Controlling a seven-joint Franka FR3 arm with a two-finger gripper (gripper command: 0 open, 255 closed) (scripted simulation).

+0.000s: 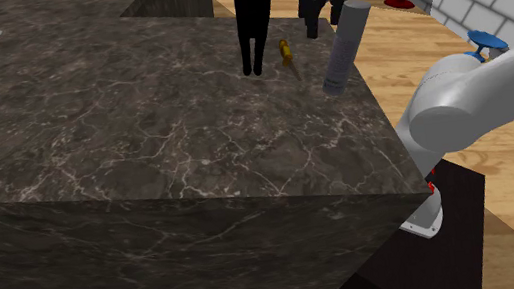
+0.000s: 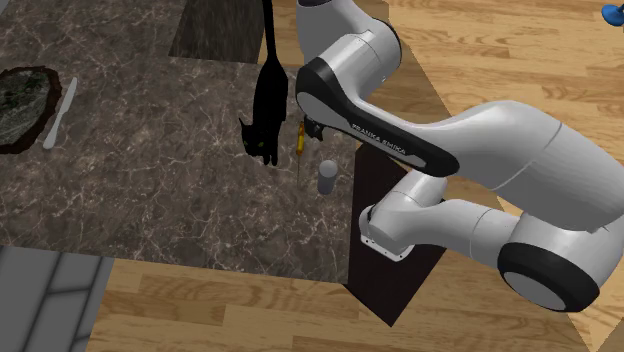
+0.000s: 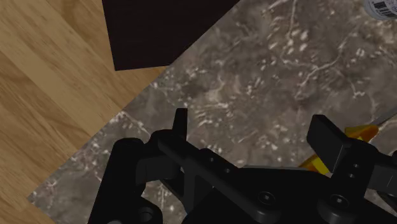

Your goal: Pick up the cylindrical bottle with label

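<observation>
The bottle [image 1: 346, 45] stands upright near the corner of the counter [image 1: 122, 125], close to its edge. In the shoulder view it is at three o'clock from a small yellow tool [image 1: 285, 49]. In the second exterior view the bottle [image 2: 327, 177] sits at about five o'clock from that tool [image 2: 299, 140]. It is a plain grey cylinder, tall and slim, and the wrist view catches a strip of pale label with dark print on it [image 3: 382, 7].

It looks stiff and smooth-walled, probably light and rather slippery. Being so narrow and so near the edge, I judge that a sideways knock would topple it. The best hold seems to be across the round body at about mid-height, squeezed squarely.

The end effector [image 1: 316, 22] hangs at roughly eleven o'clock from the bottle. Its fingers are spread apart with nothing between them but the counter below [image 3: 254, 130]. A black cat figure [image 1: 252, 18] stands just beyond the tool, at nine o'clock from the end effector.
</observation>
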